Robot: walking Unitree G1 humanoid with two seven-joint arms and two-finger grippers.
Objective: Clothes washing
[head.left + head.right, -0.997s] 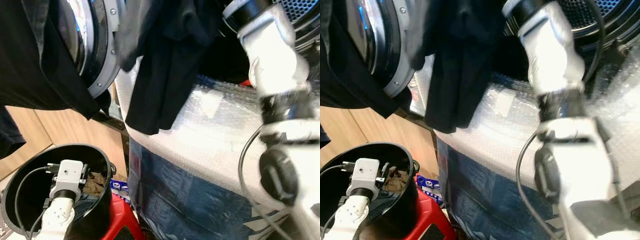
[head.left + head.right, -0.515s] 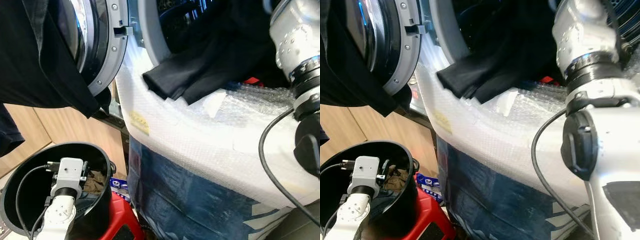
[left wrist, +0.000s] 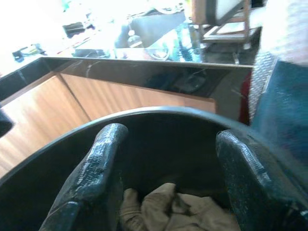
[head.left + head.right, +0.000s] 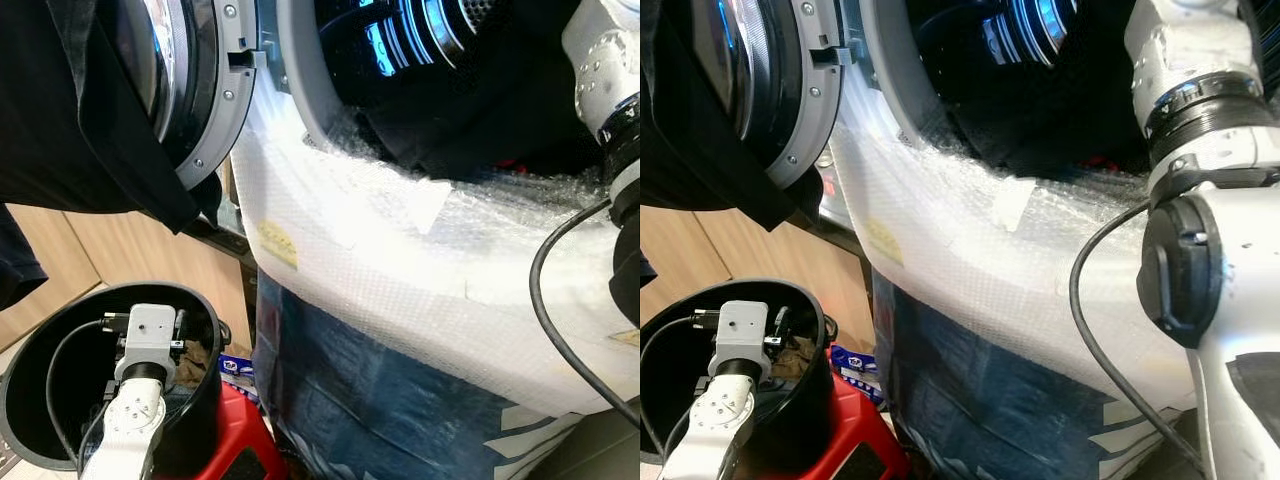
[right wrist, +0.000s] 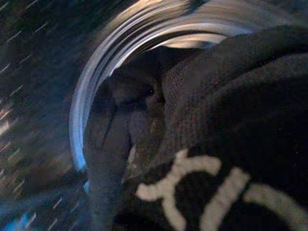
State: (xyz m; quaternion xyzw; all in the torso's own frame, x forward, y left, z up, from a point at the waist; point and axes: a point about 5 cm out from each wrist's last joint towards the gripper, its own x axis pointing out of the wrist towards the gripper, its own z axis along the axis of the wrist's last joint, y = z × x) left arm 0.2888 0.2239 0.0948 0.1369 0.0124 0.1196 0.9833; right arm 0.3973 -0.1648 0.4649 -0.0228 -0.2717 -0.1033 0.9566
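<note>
The left pincer (image 3: 166, 168) hung open over the round black plastic bucket (image 4: 40, 350), its fingers (image 3: 98, 163) spread above a crumpled beige cloth (image 3: 178, 209) at the bottom. The right pincer could not be judged open or closed; the silver right arm (image 4: 1200, 200) reached up into the washing machine drum (image 4: 430, 40), where dark black clothing with white printed lettering (image 5: 226, 159), unreadable, lay against the shiny rim. Bubble wrap (image 4: 400, 260) covered the machine's front. Another black garment (image 4: 70, 120) draped over the open round door (image 4: 215, 90). A yellow sticker (image 4: 278, 243) was illegible.
</note>
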